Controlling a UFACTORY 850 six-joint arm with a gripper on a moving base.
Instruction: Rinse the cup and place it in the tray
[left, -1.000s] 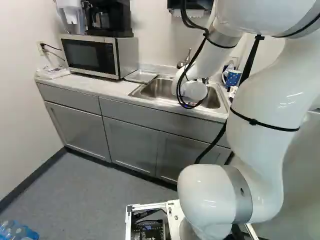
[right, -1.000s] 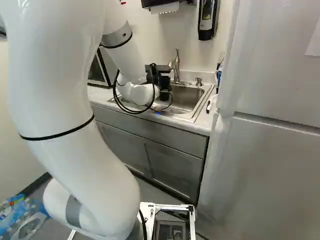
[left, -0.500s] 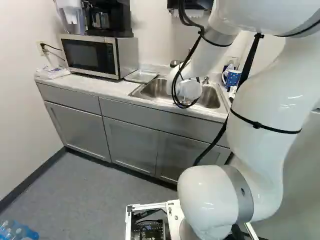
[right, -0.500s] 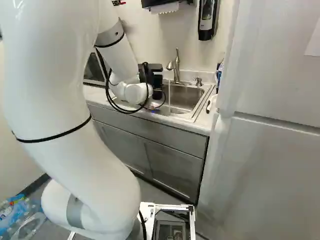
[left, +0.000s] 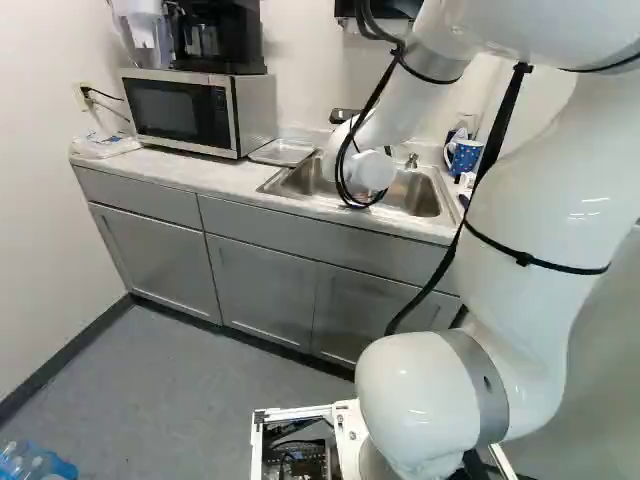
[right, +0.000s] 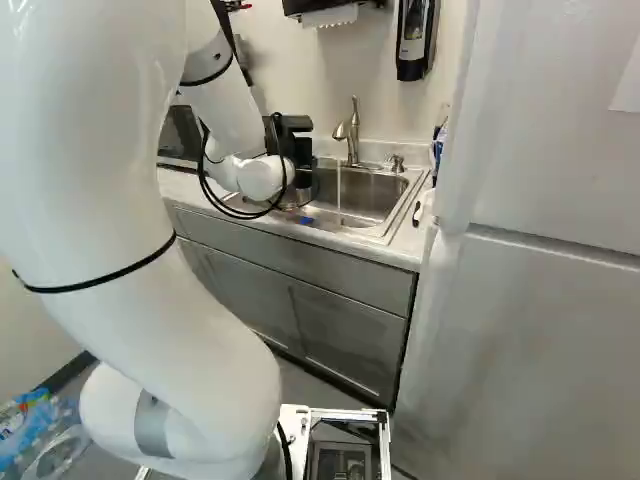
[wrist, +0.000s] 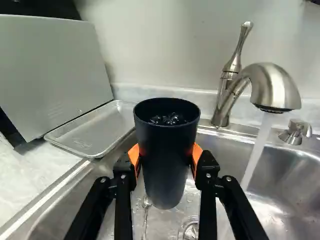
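In the right base view my black gripper (right: 300, 180) hangs at the left part of the sink. In the wrist view the gripper (wrist: 165, 160) is shut on the dark cup (wrist: 167, 150), an orange pad on each side. The cup is upright over the sink (wrist: 280, 185), with water visible inside. Beside it, water runs from the faucet (wrist: 272, 90) into the basin, apart from the cup. The metal tray (wrist: 95, 131) lies on the counter on the other side of the cup, close to the microwave; it also shows in the left base view (left: 282, 152).
The microwave (left: 190, 112) stands on the counter (left: 190, 172) left of the tray, a coffee maker on top. A soap pump (wrist: 296, 131) is at the sink's back rim. A blue dotted mug (left: 465, 156) stands beyond the sink. The refrigerator (right: 540, 250) is right of the sink.
My arm has swung left in both base views, carrying the cup away from the faucet toward the tray side. The running water now shows uncovered in the right base view. The base has not moved.
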